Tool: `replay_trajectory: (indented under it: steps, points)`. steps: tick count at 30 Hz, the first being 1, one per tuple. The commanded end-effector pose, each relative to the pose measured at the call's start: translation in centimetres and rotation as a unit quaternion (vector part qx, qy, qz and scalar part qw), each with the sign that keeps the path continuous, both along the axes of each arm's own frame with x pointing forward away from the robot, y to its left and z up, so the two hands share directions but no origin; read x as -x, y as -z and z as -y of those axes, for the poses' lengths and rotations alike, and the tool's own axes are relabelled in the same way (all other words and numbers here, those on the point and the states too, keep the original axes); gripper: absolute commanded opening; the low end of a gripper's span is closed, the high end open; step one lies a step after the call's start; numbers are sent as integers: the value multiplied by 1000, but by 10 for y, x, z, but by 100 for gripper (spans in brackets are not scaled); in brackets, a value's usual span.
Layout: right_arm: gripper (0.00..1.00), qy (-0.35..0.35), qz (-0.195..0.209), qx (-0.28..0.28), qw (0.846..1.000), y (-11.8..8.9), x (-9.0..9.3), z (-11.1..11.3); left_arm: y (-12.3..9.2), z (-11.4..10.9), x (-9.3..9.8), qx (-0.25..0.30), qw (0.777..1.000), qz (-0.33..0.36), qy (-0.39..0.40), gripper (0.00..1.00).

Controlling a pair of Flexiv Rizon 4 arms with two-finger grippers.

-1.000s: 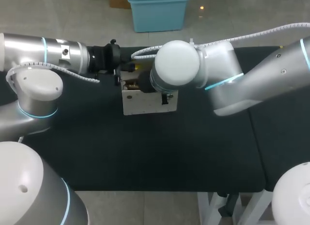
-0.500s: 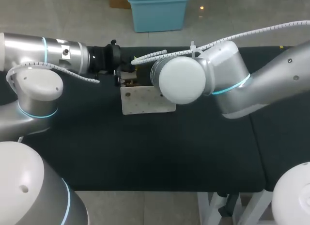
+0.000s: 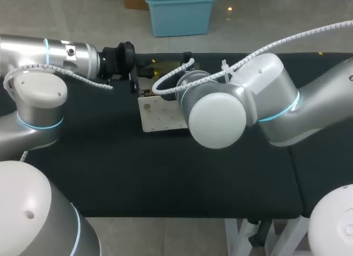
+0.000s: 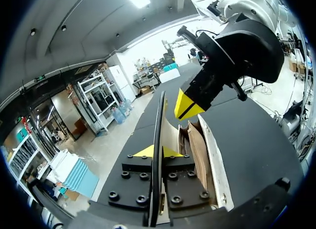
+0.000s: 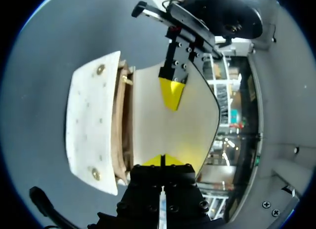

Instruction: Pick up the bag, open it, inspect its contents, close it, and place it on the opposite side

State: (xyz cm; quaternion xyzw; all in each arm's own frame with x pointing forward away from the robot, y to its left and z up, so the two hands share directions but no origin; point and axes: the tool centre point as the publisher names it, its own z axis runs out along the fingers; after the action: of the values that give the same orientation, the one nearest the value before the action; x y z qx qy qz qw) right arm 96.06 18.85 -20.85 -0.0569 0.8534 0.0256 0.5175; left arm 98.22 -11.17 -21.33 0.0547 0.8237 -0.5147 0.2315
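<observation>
At the bag (image 3: 160,116) mouth, the flap (image 5: 178,131) is clamped by left fingers (image 4: 141,152) — right fingers (image 5: 163,160) are together. It should be raised slowly.

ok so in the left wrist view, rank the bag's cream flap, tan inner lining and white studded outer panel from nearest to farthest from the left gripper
1. cream flap: seen edge-on, held between the fingers of the left gripper.
2. tan inner lining: just beside the flap.
3. white studded outer panel: outermost, beyond the lining.

Black-topped table (image 3: 165,179) alone.
</observation>
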Motion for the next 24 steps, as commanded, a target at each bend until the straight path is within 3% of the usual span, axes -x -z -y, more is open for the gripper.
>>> replay_trajectory:
  steps: [1,10,24]
  points:
    - [0,0,19,0,1000,-10,23,10,-4,-3,-3,0,999,-30,23,0]
    - [0,-4,31,11,999,-16,48,16,25,5,-13,-1,992,-115,50,0]
    - [0,-9,5,8,1000,11,59,16,56,14,-22,-57,997,-23,49,0]
